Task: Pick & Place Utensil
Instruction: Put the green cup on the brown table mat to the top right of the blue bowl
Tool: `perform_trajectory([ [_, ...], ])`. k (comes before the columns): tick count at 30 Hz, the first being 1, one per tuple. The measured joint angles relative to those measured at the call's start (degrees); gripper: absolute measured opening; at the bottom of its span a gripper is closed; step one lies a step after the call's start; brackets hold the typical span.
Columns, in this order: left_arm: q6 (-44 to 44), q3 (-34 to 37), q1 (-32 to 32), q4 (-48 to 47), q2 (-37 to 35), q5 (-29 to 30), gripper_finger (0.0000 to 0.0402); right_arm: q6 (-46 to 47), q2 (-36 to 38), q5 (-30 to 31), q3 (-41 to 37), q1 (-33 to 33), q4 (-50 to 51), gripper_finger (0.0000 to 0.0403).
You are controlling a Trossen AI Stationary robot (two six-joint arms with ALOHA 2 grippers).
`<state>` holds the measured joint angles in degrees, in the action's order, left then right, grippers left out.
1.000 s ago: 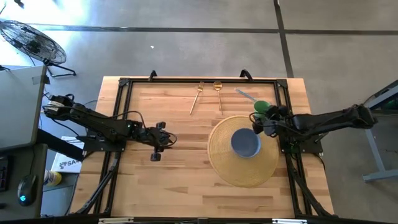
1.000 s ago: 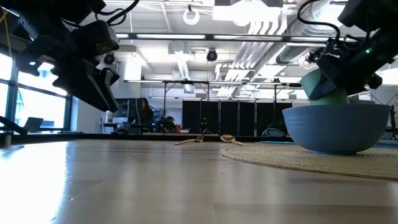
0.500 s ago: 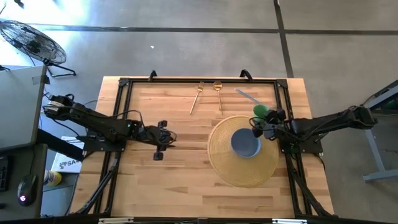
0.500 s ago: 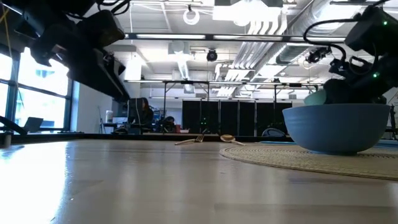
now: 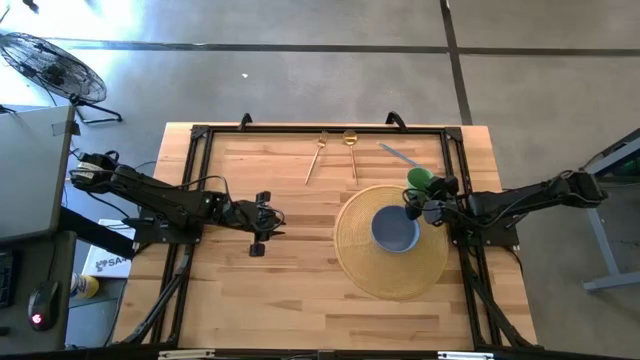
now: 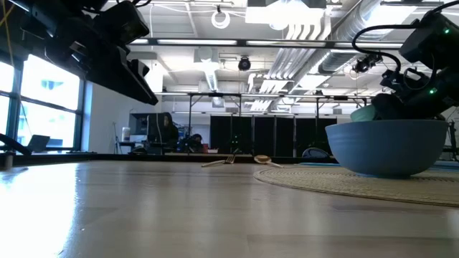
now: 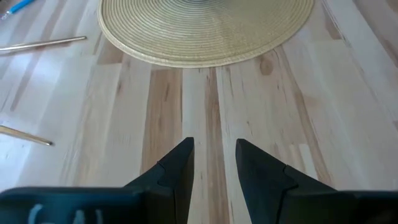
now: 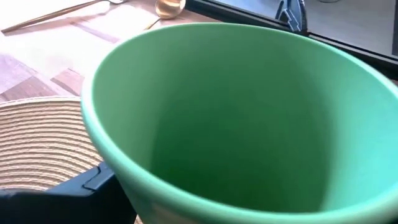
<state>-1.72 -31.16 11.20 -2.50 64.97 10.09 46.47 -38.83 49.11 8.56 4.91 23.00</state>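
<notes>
**Utensils at the far edge, green cup in my right gripper**

I see the utensils at the far side of the table: a gold fork [image 5: 317,156] and a gold spoon [image 5: 351,152] lying side by side, close but apart, and a blue-handled utensil [image 5: 394,154] lying a little to their right. None of them is held. In the low view the fork [image 6: 219,162] and spoon [image 6: 262,159] lie flat on the wood beyond the mat.

My right gripper [image 5: 424,196] is pinching a green cup [image 5: 419,178], held over the far right rim of the round woven placemat [image 5: 365,272]. The cup [image 8: 236,118] fills my right wrist view, its open mouth towards the camera. Just beside it, the blue bowl [image 5: 395,229] sits on the middle of the placemat.

My left gripper [image 5: 262,222] hangs above bare wood left of the placemat, well apart from the utensils. Its fingers [image 7: 179,168] are a little spread, with nothing between them.
</notes>
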Motion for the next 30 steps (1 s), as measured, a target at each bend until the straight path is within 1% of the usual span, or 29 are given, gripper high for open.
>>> perform_trajectory([
  [3, 0.00, 0.00, 0.00, -0.03, 0.00, 0.02, 0.0115, -0.05, 0.02, -0.72, 0.00, 0.00, -0.11, 0.0346],
  [14, 0.00, 0.00, 0.00, -0.13, 0.00, 0.15, 0.0115, -0.40, 0.02, -2.57, 0.02, 0.00, -0.15, 0.0386],
  [21, 0.00, 0.00, 0.00, -0.13, 0.00, 0.15, 0.0115, -0.38, 0.02, -2.80, 0.02, 0.00, -0.41, 0.0389],
  [26, -0.02, 0.00, 0.00, -0.13, 0.00, 0.13, 0.0115, 0.05, 0.03, -4.79, 0.02, -0.02, -0.59, 0.0389],
  [30, -0.02, 0.00, 0.00, -0.15, 0.00, 0.13, 0.0115, 1.07, 0.03, -5.19, 0.04, -0.02, -0.22, 0.0389],
])
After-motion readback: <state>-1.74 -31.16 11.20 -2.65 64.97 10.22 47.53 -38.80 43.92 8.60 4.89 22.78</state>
